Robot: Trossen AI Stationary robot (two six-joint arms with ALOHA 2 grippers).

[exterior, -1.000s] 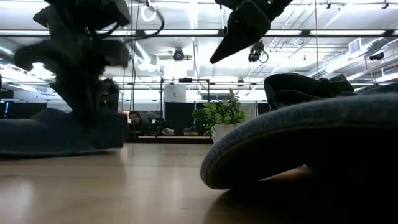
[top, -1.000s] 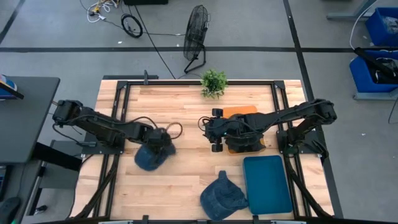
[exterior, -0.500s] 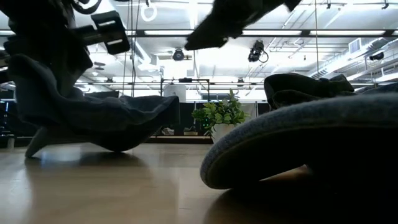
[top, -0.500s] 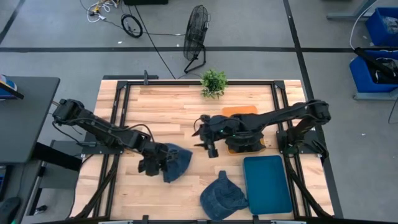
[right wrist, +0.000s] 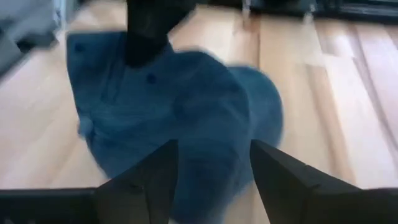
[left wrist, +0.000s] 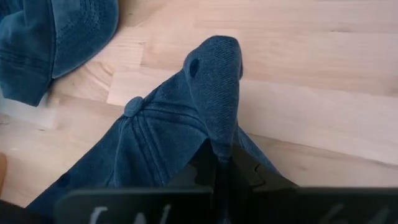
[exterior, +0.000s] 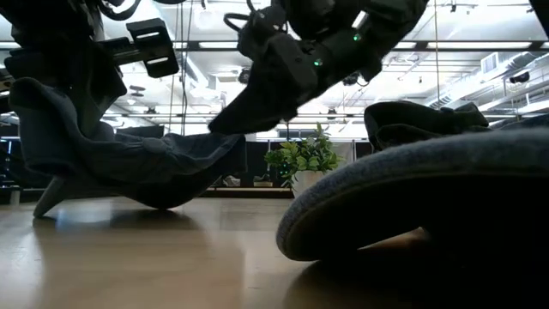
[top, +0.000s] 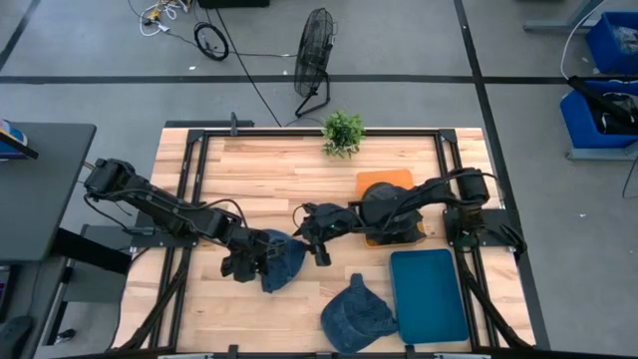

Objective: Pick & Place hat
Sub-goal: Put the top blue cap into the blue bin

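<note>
A blue denim hat (top: 280, 261) is at the table's middle left, with my left gripper (top: 246, 265) shut on it; in the left wrist view its crown with the top button (left wrist: 132, 107) spreads ahead of the fingers. My right gripper (top: 307, 237) reaches in from the right and stands open just beside this hat (right wrist: 186, 106), its fingers (right wrist: 158, 177) spread before the cloth. Whether they touch it, I cannot tell. A second denim hat (top: 357, 314) lies on the table near the front edge. My left gripper pinches a raised fold of the hat's crown (left wrist: 221, 140) between its two shut fingers, slanting down from the table's left. The hat is tipped up on its side below the gripper (exterior: 60, 69), and its lower edge (exterior: 43, 204) reaches the tabletop.
A teal tray (top: 429, 296) lies at the front right, right of the second hat. An orange pad (top: 384, 182) sits under my right arm. A small potted plant (top: 342, 132) stands at the far edge. Bare wood lies between the two hats.
My left gripper has gone a little toward the table's near edge and rolled over, so the hat has turned from lying flat to standing tipped on its side. My right gripper has come down and toward the table's left, up to the held hat, staying open.
</note>
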